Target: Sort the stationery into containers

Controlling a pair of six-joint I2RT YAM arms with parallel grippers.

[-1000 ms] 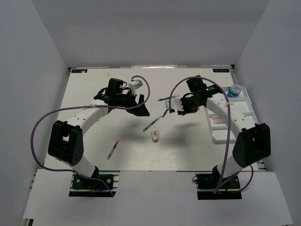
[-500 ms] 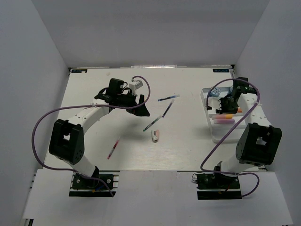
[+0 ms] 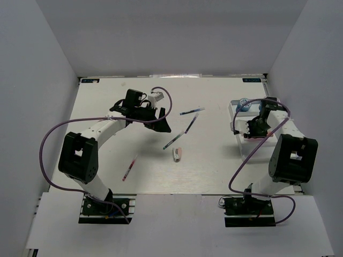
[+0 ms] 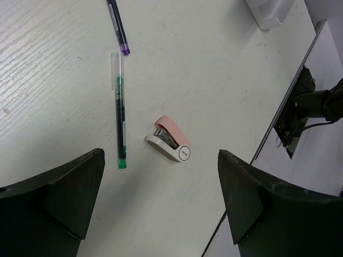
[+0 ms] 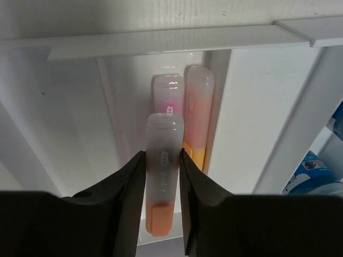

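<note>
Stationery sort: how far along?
Done: a pink highlighter and a yellow-orange highlighter lie in one compartment of the white plastic tray. In hand: the right gripper holds an orange highlighter over them. Remaining on the table: green-tipped pen, purple-tipped pen, another dark pen, red pen, pink-white stapler-like piece. The left gripper is open, empty.

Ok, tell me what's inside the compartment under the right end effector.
A pink highlighter and a yellow-orange highlighter, side by side. The orange highlighter in the right end effector hides the pink one's near end.
</note>
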